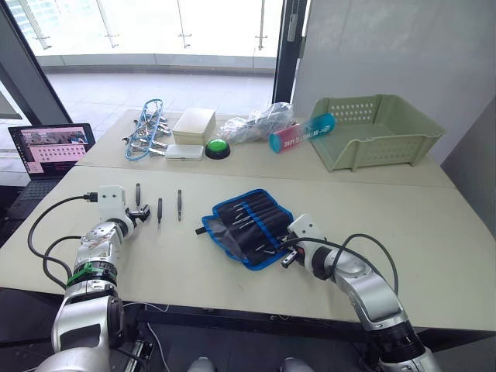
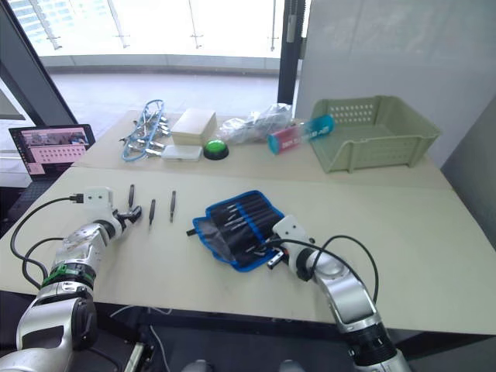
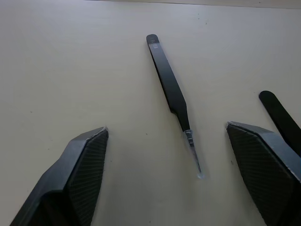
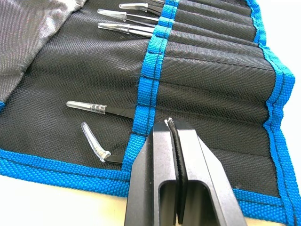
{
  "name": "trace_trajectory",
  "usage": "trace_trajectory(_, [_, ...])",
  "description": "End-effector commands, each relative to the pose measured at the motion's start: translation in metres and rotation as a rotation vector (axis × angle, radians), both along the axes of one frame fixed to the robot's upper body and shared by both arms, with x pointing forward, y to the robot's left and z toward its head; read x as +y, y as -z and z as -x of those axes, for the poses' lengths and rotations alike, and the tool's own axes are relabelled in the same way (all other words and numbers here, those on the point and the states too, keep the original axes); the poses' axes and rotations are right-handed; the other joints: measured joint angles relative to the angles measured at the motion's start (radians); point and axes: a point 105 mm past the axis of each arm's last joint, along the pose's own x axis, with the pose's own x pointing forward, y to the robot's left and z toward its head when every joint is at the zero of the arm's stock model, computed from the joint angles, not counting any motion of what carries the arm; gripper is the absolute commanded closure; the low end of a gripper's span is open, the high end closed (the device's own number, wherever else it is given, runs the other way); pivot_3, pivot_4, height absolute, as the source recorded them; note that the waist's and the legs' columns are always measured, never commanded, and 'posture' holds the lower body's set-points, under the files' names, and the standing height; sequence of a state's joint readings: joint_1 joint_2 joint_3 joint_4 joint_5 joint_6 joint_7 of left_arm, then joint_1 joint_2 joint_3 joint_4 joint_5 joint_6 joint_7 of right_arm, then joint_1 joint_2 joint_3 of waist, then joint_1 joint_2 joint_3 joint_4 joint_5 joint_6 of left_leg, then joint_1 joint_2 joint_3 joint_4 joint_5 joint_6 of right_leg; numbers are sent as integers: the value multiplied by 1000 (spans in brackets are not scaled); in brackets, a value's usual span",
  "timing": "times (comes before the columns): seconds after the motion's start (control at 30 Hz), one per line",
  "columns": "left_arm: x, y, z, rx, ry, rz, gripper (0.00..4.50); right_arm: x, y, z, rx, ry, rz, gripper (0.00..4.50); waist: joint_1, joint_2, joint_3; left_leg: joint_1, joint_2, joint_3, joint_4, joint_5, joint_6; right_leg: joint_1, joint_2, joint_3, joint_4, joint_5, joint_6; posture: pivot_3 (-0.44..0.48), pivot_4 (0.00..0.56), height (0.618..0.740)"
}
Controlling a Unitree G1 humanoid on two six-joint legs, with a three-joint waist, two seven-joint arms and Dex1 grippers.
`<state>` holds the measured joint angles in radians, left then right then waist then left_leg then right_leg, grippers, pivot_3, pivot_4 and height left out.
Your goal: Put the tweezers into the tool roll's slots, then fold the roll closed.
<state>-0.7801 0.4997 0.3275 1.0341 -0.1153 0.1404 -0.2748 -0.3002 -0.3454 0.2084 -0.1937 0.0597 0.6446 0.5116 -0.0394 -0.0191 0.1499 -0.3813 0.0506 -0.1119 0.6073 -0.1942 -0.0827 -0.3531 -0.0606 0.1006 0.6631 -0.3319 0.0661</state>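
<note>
The tool roll [image 1: 248, 225] lies open on the table, black with blue edging. Its slots [image 4: 211, 70] run across the inner face, and several tweezers sit in them with clear-capped tips [image 4: 87, 107] sticking out. My right gripper [image 4: 171, 127] is shut, its tip resting on the roll's blue pocket band at the near right corner. Three tweezers [image 1: 160, 209] lie loose on the table left of the roll. My left gripper [image 3: 167, 136] is open and low over the leftmost tweezers [image 3: 171, 94], whose point lies between its fingers. A neighbouring tweezers [image 3: 280, 117] lies just beside one finger.
Along the far side stand a green basket [image 1: 372, 128], a pink and blue tube [image 1: 302, 132], a plastic bag [image 1: 260, 120], a green button [image 1: 218, 147], a white box [image 1: 194, 124] and a blue-framed tool bundle [image 1: 147, 128]. A laptop [image 1: 50, 147] sits off the left edge.
</note>
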Motion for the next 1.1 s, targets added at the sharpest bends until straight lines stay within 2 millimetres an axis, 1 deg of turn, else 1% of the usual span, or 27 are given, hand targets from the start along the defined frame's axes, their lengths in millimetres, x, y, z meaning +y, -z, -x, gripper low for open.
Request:
trace_trajectory(0.03, [-20, 29, 2, 94, 56, 33, 1759, 1, 16, 5, 66, 2, 20, 4500, 0, 0, 0, 0, 0, 0, 0, 0, 0, 0, 0, 0, 0, 0, 0, 0, 150, 740])
trace_trajectory(0.07, [-21, 28, 1, 92, 56, 36, 2170, 1, 16, 5, 66, 3, 20, 4500, 1, 0, 0, 0, 0, 0, 0, 0, 0, 0, 0, 0, 0, 0, 0, 0, 150, 740])
trace_trajectory(0.13, [-22, 27, 0, 91, 63, 30, 2702, 1, 16, 4, 65, 4, 20, 4500, 1, 0, 0, 0, 0, 0, 0, 0, 0, 0, 0, 0, 0, 0, 0, 0, 150, 740])
trace_trajectory(0.17, [-23, 26, -1, 90, 66, 27, 3157, 1, 16, 4, 65, 5, 20, 4500, 1, 0, 0, 0, 0, 0, 0, 0, 0, 0, 0, 0, 0, 0, 0, 0, 150, 740])
trace_trajectory(0.2, [-23, 26, -2, 88, 66, 26, 3422, 1, 16, 4, 65, 5, 20, 4500, 1, 0, 0, 0, 0, 0, 0, 0, 0, 0, 0, 0, 0, 0, 0, 0, 150, 740])
trace_trajectory(0.3, [-23, 23, -3, 81, 68, 18, 4475, 1, 16, 4, 65, 6, 20, 4500, 1, 0, 0, 0, 0, 0, 0, 0, 0, 0, 0, 0, 0, 0, 1, 0, 150, 740])
trace_trajectory(0.37, [-20, 20, -3, 73, 64, 11, 4475, 1, 16, 4, 64, 7, 20, 4500, 1, 0, 0, 0, 0, 0, 0, 0, 0, 0, 0, 0, 0, 0, 1, 0, 150, 740])
trace_trajectory(0.53, [-6, 8, -3, 32, 34, -26, 4475, 1, 16, 4, 64, 6, 17, 4500, 0, 0, 0, 0, 0, 0, -1, 0, 0, 0, 0, 0, 0, -1, 1, 0, 150, 740])
trace_trajectory(0.63, [2, -8, -5, -31, 33, -77, 4475, 2, 17, 5, 65, 5, 15, 4500, -1, -1, 0, -1, 0, 0, -1, 0, 0, -1, 0, 0, 0, -1, 1, 0, 150, 740])
trace_trajectory(0.67, [4, -21, -7, -77, 36, -108, 4475, 3, 17, 5, 65, 4, 15, 4500, -3, -1, 1, -1, 0, 0, -1, 0, 0, -1, 0, 0, 0, -1, 1, 0, 150, 740])
trace_trajectory(0.7, [5, -29, -8, -107, 38, -127, 4475, 2, 17, 6, 66, 4, 15, 4500, -3, -3, 2, -1, 0, 0, -1, 0, 0, -1, 0, 0, 0, -1, 1, 0, 150, 740])
trace_trajectory(0.73, [-4, -60, -12, -213, 110, -188, 4475, 2, 18, 6, 68, 3, 17, 4500, -3, -4, 2, -2, 0, 0, -1, 0, 0, -3, 0, 0, 0, -1, 1, 0, 150, 740])
trace_trajectory(0.77, [-13, -81, -13, -284, 167, -231, 4475, 2, 18, 6, 69, 3, 19, 4500, -4, -7, 4, -3, 0, 0, -1, 0, 0, -3, 0, 0, 0, 0, 1, 0, 150, 740])
trace_trajectory(0.8, [-29, -98, -11, -333, 252, -231, 4475, 1, 18, 7, 69, 3, 20, 4500, -4, -10, 6, -5, 0, 0, -2, 0, -1, -5, 0, 0, 0, 1, -1, 0, 150, 740])
trace_trajectory(0.83, [-49, -109, -6, -356, 363, -235, 4475, 1, 18, 7, 70, 3, 20, 4500, -5, -13, 7, -8, 1, 0, -2, 1, -1, -8, 0, 0, 0, 3, -5, 0, 150, 740])
trace_trajectory(0.93, [-96, -107, 16, -263, 605, -146, 4475, 1, 18, 7, 72, 1, 22, 4500, -10, -14, 6, -15, 1, 0, -2, 2, -4, -14, 0, 0, 0, 3, -6, 0, 150, 740])
trace_trajectory(1.0, [-116, -105, 30, -195, 704, -83, 4475, 1, 18, 8, 73, -1, 23, 4500, -14, -12, 7, -14, 1, 0, -2, 2, -4, -15, 0, 0, 0, 3, -6, 0, 150, 740])
trace_trajectory(1.03, [-129, -106, 39, -166, 774, -58, 4475, 1, 18, 8, 74, -2, 24, 4500, -17, -11, 7, -14, 1, 0, -2, 2, -4, -15, 0, 0, 0, 3, -6, 0, 150, 740])
trace_trajectory(1.07, [-137, -107, 46, -146, 818, -44, 4475, 1, 18, 8, 74, -3, 24, 4500, -21, -10, 8, -14, 1, 0, -2, 2, -4, -15, 0, 0, 0, 3, -5, 0, 150, 740])
trace_trajectory(1.1, [-149, -105, 56, -84, 890, -40, 4475, 1, 19, 8, 76, -4, 25, 4500, -23, -11, 8, -14, 1, 0, -2, 2, -4, -15, 0, 0, 0, 3, -5, 0, 150, 740])
